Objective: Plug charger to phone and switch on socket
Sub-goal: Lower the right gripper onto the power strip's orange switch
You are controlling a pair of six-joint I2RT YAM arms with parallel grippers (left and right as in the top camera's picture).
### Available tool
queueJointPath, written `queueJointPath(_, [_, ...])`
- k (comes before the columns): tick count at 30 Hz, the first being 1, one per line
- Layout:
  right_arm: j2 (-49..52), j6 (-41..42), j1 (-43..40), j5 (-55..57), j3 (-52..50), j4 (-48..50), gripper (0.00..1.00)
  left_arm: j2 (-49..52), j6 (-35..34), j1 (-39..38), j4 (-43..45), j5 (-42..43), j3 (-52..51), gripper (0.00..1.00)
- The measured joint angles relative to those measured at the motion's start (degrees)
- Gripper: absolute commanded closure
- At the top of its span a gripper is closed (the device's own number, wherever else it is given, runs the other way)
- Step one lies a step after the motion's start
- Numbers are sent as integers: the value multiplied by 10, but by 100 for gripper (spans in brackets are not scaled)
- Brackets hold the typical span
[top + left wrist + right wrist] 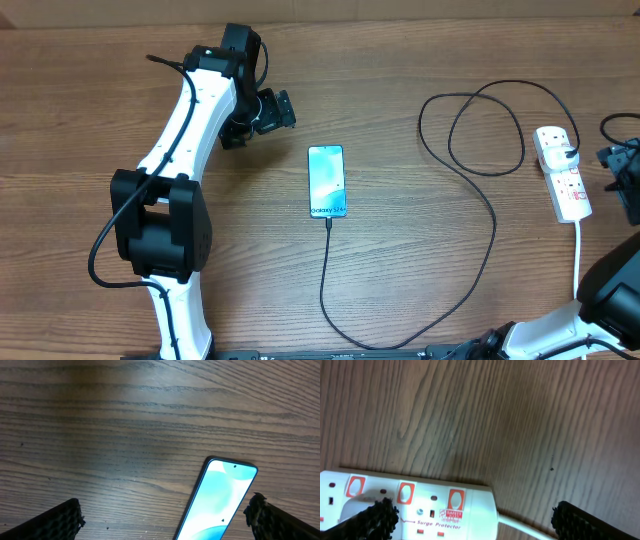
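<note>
**Three Views, Two Overlaps**

Looked straight down from high above the table (pixel 400 60), taking in the phone (pixel 326 181) at the middle and the socket (pixel 562 172) at the right edge. From the left wrist, peered low and close across the wood at the phone's top end, shared with the overhead. From the right wrist, sat close over the socket, likewise shared.

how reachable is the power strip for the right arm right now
Likely yes: the open right gripper hovers right at one end of the power strip, with nothing seen in between.
</note>
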Motion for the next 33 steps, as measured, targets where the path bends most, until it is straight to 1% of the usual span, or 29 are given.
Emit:
queueJointPath(11, [0, -3, 0, -2, -40, 79, 0, 0, 0, 0, 0, 0, 0, 1])
queueJointPath(15, [4, -18, 0, -3, -52, 98, 0, 0, 0, 0, 0, 0, 0, 0])
queueJointPath(24, [20, -64, 0, -6, -59, 104, 0, 0, 0, 0, 0, 0, 0, 0])
queueJointPath(33, [22, -102, 1, -22, -84, 146, 0, 0, 0, 0, 0, 0, 0, 0])
